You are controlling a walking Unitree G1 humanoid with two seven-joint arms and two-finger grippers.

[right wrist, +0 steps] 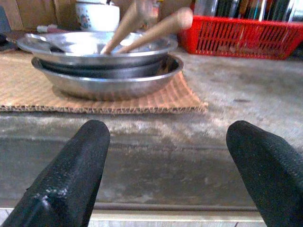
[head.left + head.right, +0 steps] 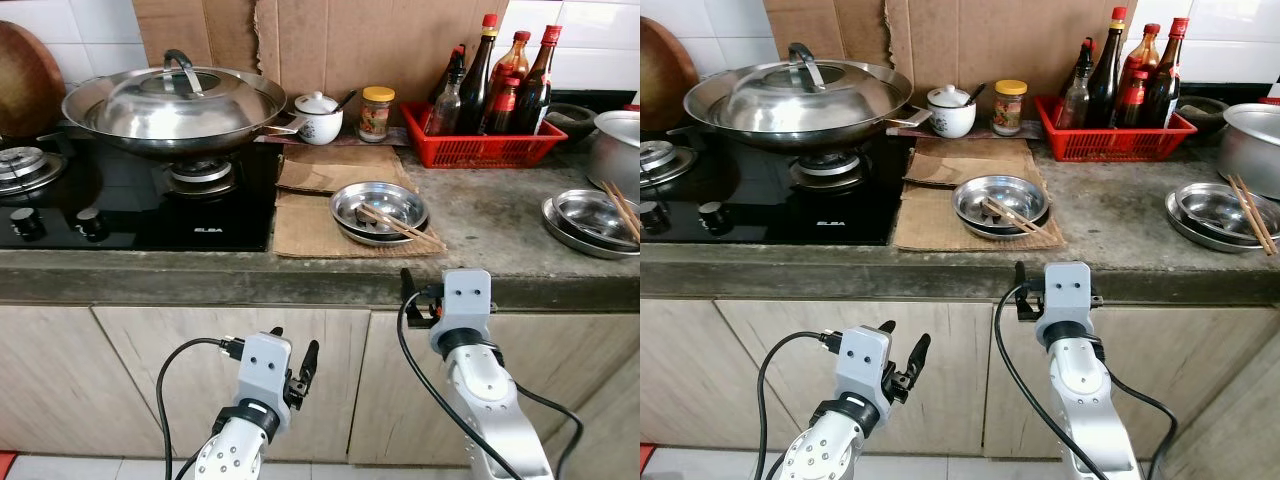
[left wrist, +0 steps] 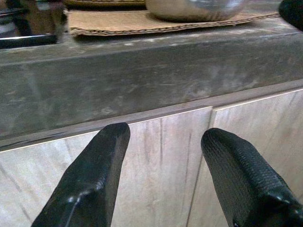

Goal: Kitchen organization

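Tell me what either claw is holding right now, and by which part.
Nothing is held. The left claw is open before the cabinet doors; the right claw is open at the counter edge.

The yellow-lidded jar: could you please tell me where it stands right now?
The yellow-lidded jar stands at the back of the counter against the cardboard, between the white lidded pot on its left and the red basket of bottles on its right.

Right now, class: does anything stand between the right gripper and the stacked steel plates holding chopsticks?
Nothing visible does. The right gripper, open, sits at the counter edge; only bare counter and cardboard mat lie before the plates.
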